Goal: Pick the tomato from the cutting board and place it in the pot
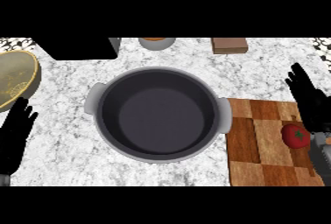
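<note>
Right hand (309, 98), fingers straight and holding nothing, hangs beside the tomato (296, 135) on the cutting board (258, 144); a glancing touch could roll it away from the pot (158, 113).

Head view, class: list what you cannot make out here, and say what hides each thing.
- Cup: cut off by the top edge, contents only partly seen.
- Wooden block: cut by the same edge.
- Tomato: its right side sits against the right hand, contact unclear.
- Cutting board: right part hidden behind that forearm.
- Left hand: wrist cut off at the bottom-left corner.
</note>
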